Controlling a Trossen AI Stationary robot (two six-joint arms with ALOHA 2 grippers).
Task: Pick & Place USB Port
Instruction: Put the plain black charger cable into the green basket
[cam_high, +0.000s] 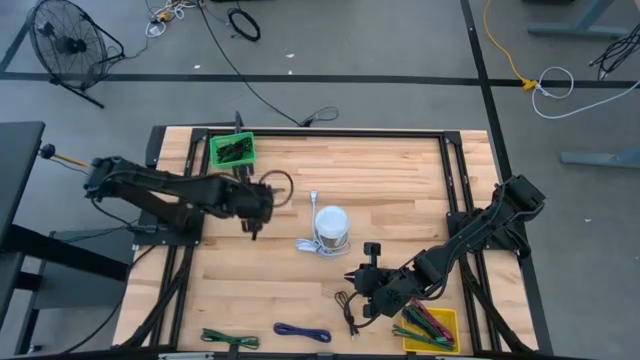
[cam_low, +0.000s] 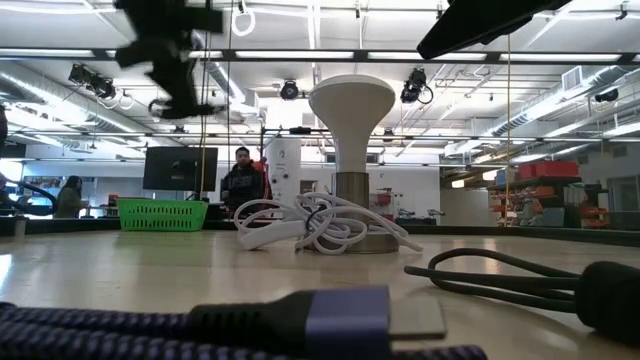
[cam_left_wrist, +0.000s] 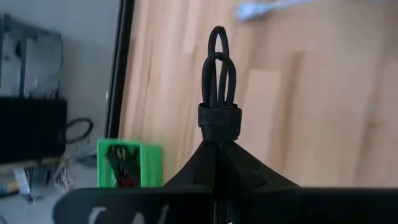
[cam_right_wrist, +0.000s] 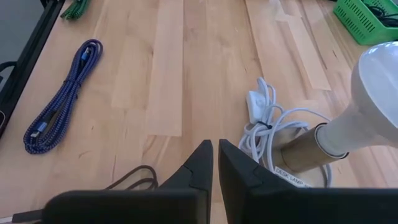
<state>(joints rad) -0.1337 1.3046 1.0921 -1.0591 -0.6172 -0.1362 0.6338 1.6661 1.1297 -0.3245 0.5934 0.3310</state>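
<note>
Black cable coil (cam_left_wrist: 217, 74) sits clamped in the left gripper (cam_high: 256, 212) above the worktop (cam_high: 400, 170), between the green basket (cam_high: 232, 150) and white lamp (cam_high: 331, 228); the right gripper (cam_high: 352, 280), nearly closed and empty, hovers near the front edge.

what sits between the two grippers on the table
In the high view, the white lamp with its coiled cord stands between the left gripper and right gripper.

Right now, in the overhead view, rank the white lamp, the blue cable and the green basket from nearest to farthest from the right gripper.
From the right gripper, low on the table:
1. white lamp, up toward the table's middle.
2. blue cable, at the near edge; only slightly farther than the lamp.
3. green basket, far corner on the left arm's side.
</note>
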